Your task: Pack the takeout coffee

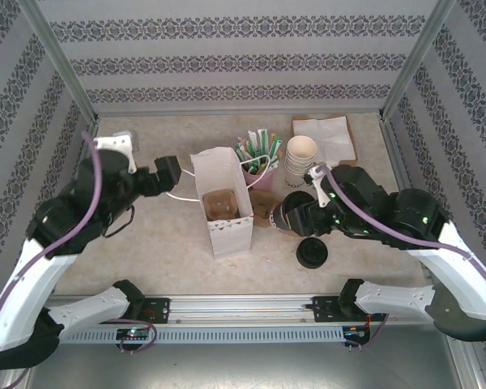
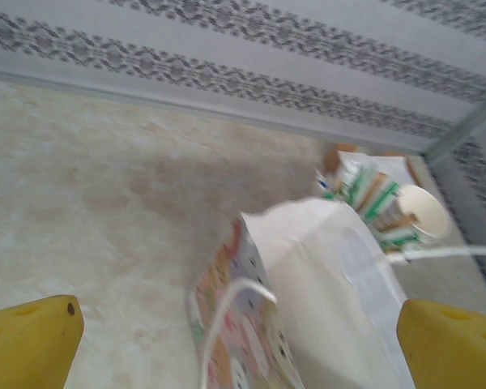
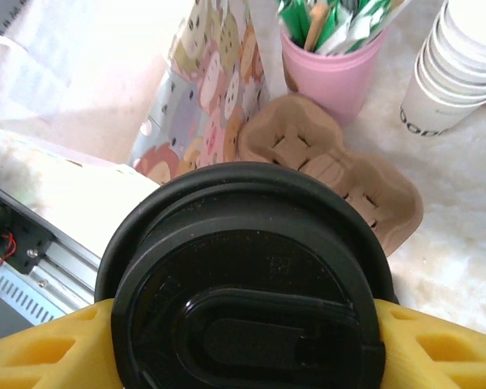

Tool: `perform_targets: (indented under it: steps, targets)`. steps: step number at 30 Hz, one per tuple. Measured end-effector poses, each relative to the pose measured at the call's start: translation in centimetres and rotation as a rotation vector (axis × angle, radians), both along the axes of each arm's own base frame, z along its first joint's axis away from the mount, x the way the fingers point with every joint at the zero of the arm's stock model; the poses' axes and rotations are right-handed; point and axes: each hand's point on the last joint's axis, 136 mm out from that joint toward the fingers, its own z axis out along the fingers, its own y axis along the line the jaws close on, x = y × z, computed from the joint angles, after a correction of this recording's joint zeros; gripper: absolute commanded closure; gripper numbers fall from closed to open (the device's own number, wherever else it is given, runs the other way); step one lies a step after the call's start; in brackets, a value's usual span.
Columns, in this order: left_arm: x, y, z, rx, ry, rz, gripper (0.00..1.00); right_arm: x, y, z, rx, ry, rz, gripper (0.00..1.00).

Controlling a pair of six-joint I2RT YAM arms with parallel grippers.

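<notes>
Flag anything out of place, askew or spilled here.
A loose black lid lies alone near the front of the table, apart from the cup stack. A spare cardboard carrier lies on the table beside the bag. Nothing looks spilled.

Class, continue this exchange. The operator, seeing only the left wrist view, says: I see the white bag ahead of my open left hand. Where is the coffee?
Observer: The right hand holds the takeout coffee, right of the bag.
Operator: Is the bag empty?
Observer: No, a brown cardboard holder sits inside.
Operator: Anything loose nearby?
Observer: A black lid lies on the near side of the right hand.
</notes>
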Motion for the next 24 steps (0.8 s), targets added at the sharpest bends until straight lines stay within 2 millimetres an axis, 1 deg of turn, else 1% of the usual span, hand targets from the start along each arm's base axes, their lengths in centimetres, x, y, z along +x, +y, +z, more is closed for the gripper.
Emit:
perform_targets:
  steps: [1,2,5,7,10,13,15,17,19,22,24]
  targets:
    - [1.0,0.1,-0.2,0.002,0.016,0.006,0.0,0.0,-0.1,0.6,0.006,-0.012,0.003,0.44]
    - [2.4,0.5,-0.6,-0.003,0.038,0.017,0.0,0.0,-0.1,1.2,0.013,-0.025,0.008,0.44]
    - [6.4,1.8,-2.2,-0.059,0.103,0.036,0.0,0.1,-0.1,2.7,0.033,-0.058,0.019,0.45]
    - [8.7,2.5,-3.4,-0.116,0.14,0.029,0.02,0.2,0.0,3.7,0.043,-0.081,0.026,0.44]
    - [12.1,2.8,-5.2,-0.195,0.186,-0.001,0.05,0.6,0.3,4.8,0.047,-0.112,0.04,0.45]
    - [15.0,2.7,-7.7,-0.24,0.238,-0.02,0.1,1.0,0.9,5.9,0.052,-0.137,0.056,0.45]
    - [16.8,2.4,-10.0,-0.261,0.283,-0.035,0.12,1.4,1.4,6.6,0.053,-0.15,0.066,0.45]
    - [18.1,1.8,-12.1,-0.282,0.321,-0.054,0.14,1.7,1.9,7.2,0.054,-0.162,0.074,0.45]
    - [19.2,1.3,-14.8,-0.312,0.366,-0.071,0.15,1.9,2.4,7.8,0.058,-0.175,0.085,0.45]
    - [19.9,0.5,-19.0,-0.361,0.447,-0.091,0.18,2.0,3.3,8.3,0.057,-0.188,0.109,0.45]
    - [19.9,-0.1,-21.6,-0.391,0.494,-0.102,0.19,2.2,4.1,8.4,0.055,-0.19,0.126,0.45]
